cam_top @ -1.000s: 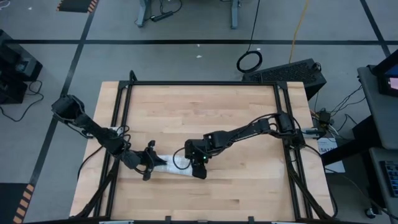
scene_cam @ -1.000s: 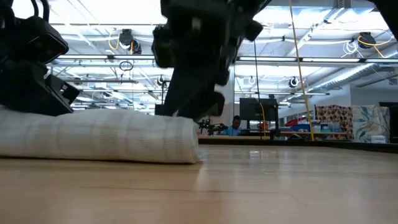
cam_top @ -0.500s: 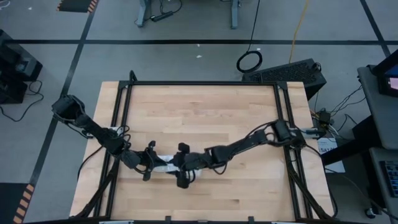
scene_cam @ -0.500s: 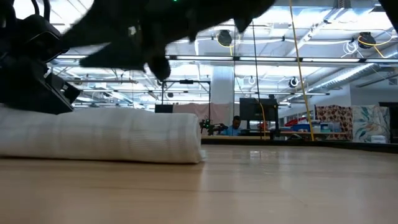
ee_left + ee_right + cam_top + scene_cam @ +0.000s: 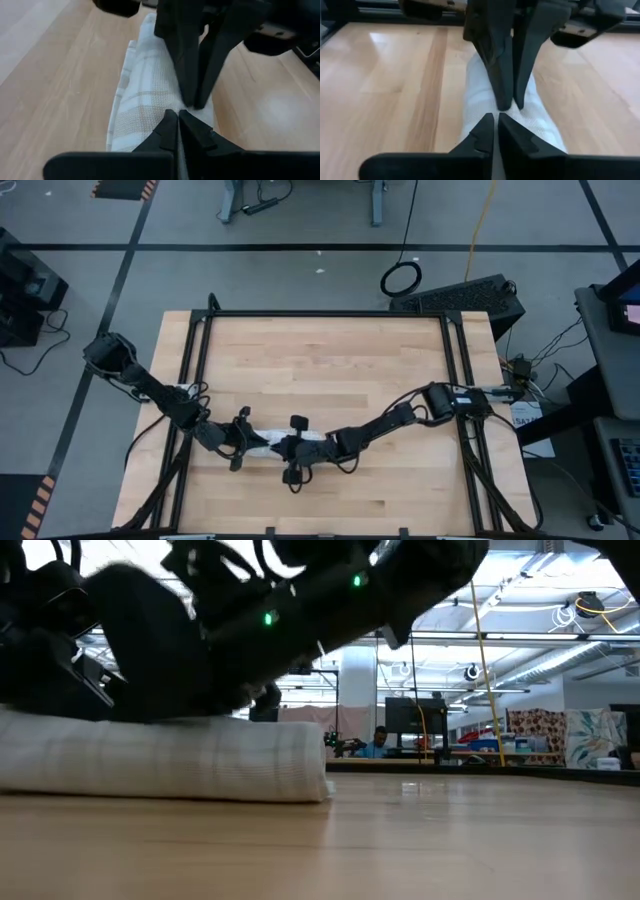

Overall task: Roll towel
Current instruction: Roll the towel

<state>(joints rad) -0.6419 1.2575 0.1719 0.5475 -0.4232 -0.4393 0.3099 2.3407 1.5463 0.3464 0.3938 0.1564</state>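
Swung further toward the left arm than half a second ago: right gripper point(image 5: 293, 452), then at the roll's edge, now lying low along the towel point(image 5: 280, 446) and meeting the left gripper point(image 5: 241, 442) head-on; unmoved since then, that left gripper at the roll's left end; unchanged too, the roll's place on the table point(image 5: 330, 365), near the middle from front to back, left of centre

From left to right in the low view: left gripper point(image 5: 60, 660) as a dark angular mass above the roll's left end; towel point(image 5: 165, 760) as a long soft cylinder lying flat on the wood, white waffle-textured cloth crossed by thin grey check lines, layered folds at its right end; right gripper point(image 5: 215, 670), glossy black with small green lights, pressing along the roll's top; pale planked tabletop point(image 5: 450, 840) running off to the right, smooth with a faint sheen

Seen from the left wrist: left gripper point(image 5: 178, 117) with fingers pressed together on the towel point(image 5: 145, 105), tips pinching the cloth; opposite, the right arm's dark tapered fingers point(image 5: 182, 65) squeezed against the same fabric

Seen from the right wrist: right gripper point(image 5: 495, 121) almost closed on the towel point(image 5: 480, 107), facing the left arm's narrowed fingers point(image 5: 497, 65)
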